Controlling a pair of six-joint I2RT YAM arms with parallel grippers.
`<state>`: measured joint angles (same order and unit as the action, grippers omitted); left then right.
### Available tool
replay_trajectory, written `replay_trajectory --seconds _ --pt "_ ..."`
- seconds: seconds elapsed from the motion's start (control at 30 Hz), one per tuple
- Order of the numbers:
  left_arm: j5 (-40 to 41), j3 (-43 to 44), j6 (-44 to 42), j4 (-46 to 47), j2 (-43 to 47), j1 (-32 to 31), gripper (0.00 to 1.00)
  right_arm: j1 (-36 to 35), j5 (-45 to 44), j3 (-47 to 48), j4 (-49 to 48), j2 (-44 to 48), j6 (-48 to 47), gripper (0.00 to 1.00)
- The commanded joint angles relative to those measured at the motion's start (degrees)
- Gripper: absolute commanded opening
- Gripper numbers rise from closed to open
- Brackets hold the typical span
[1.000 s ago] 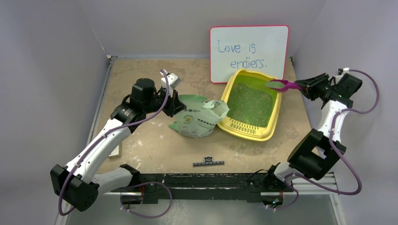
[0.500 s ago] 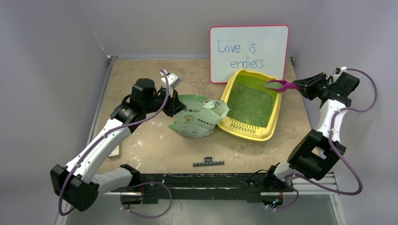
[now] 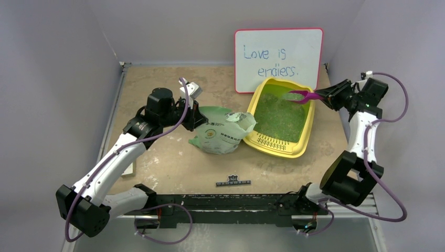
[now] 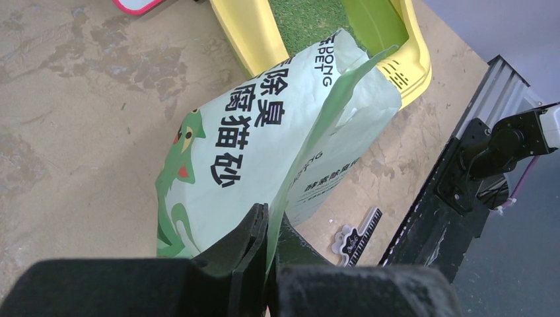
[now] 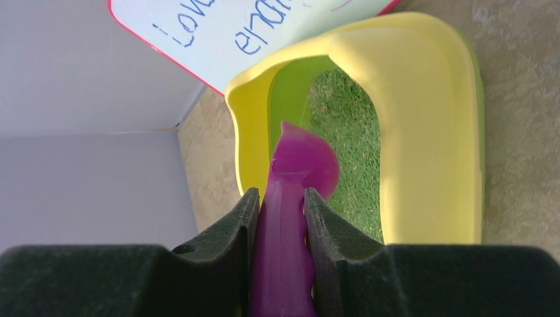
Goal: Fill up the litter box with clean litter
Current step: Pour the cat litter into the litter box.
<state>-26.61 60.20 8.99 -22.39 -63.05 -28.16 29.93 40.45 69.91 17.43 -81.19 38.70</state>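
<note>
The yellow litter box [image 3: 308, 125] sits at the back right of the table, its floor covered with green clean litter [image 3: 277, 116]. My right gripper [image 3: 321, 96] is shut on the handle of a magenta scoop [image 3: 302, 95], whose bowl hangs over the box's far right part. In the right wrist view the scoop [image 5: 298, 168] sits between my fingers above the litter [image 5: 349, 155] and the yellow rim [image 5: 426, 125]. My left gripper [image 3: 196, 116] is shut on the edge of the pale green litter bag [image 3: 223, 132], which leans against the box. The left wrist view shows the bag [image 4: 264, 139] pinched in my gripper [image 4: 271, 221].
A white board with a red frame [image 3: 278, 58] stands against the back wall just behind the box. A small black tag [image 3: 233, 182] lies near the front edge. Grey walls close in the table on the left, back and right.
My right gripper has swung left, carrying the scoop further over the box. The scoop's bowl showed green granules before and still shows them now. The left arm and bag have not moved.
</note>
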Motion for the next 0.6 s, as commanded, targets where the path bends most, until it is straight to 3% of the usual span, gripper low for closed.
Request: replay_trajectory --seconds 0.0,0.3,0.57 --pt "-0.3 1.5 0.7 5.1 2.6 0.0 0.00 -0.3 2.0 -2.8 1.6 6.1 -2.6 0.00" --pt "-0.5 1.5 1.2 5.2 2.4 0.0 0.00 -0.3 6.4 -12.1 11.0 16.1 -8.2 0.00" --pt "-0.9 0.9 1.6 5.1 2.8 0.0 0.00 -0.2 3.4 -18.9 16.9 24.4 -10.3 0.00"
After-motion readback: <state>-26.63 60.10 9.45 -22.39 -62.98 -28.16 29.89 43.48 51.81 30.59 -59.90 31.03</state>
